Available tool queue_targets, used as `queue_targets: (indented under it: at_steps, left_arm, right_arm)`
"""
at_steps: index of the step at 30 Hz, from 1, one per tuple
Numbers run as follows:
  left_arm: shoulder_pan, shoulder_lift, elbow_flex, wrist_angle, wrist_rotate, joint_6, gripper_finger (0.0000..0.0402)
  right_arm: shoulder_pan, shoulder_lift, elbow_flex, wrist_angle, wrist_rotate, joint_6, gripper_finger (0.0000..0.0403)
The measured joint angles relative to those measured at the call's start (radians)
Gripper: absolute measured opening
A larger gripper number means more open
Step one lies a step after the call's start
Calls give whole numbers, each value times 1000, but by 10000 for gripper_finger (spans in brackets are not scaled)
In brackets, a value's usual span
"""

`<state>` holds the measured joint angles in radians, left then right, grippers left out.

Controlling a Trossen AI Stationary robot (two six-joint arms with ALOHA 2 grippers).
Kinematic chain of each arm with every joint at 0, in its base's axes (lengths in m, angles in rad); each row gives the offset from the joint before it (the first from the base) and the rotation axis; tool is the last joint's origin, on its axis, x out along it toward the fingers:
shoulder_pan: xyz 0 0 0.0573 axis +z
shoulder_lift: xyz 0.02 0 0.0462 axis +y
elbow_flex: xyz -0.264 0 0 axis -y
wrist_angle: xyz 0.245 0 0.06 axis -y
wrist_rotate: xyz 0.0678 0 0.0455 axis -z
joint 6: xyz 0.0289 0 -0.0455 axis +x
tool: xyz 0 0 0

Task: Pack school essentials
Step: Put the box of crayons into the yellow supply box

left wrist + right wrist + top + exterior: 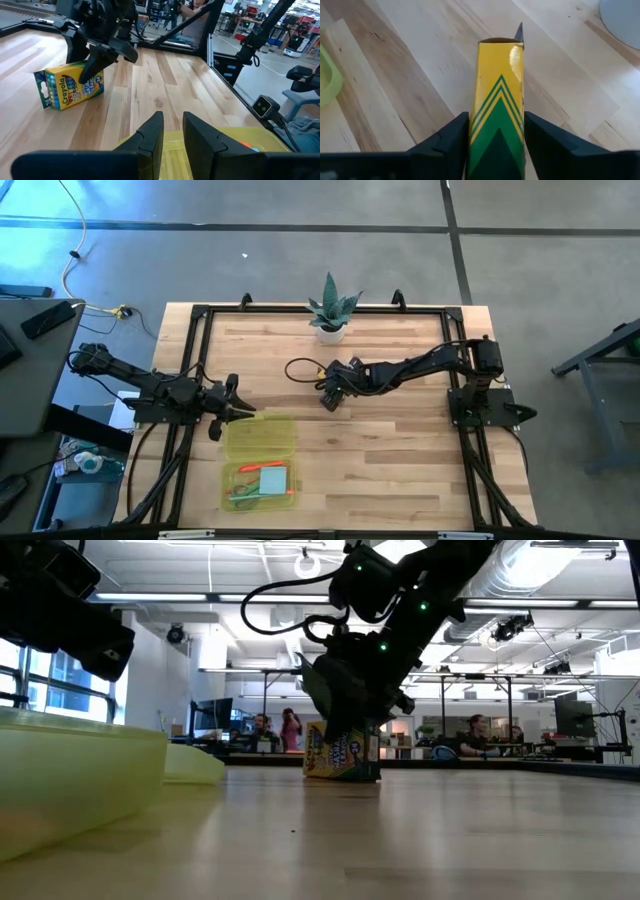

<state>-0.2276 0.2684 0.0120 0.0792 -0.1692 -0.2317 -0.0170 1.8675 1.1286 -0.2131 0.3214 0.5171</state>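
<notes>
While we look down on the wooden table [400,450], the right gripper [331,395] sits near its middle, its two dark fingers [445,145] closing on both broad sides of the yellow-green crayon box [497,105]. From table height, we see the box standing on the wood, its base touching the surface. At the table's left edge, the left gripper [228,408] hovers over the lid of the open translucent case [262,437], its jaws a narrow gap apart, grasping nothing. We see small stationery [262,483] lying in the case's nearer half. A spiky plant [331,312] stands at the far edge.
</notes>
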Motion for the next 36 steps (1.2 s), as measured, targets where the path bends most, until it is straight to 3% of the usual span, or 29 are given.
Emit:
queue_targets:
  at_steps: [12,22,30,36]
  left_arm:
    - [0,0,0,0,-1,-4,62]
    - [0,0,0,0,-1,-1,62]
    - [0,0,0,0,0,-2,62]
    - [0,0,0,-1,0,-1,62]
  right_arm:
    - [0,0,0,0,-1,-11,107]
    - [0,-6,2,12,-24,-28,85]
    - [0,-30,2,89,-132,-29,85]
    - [23,-44,3,226,-274,-27,85]
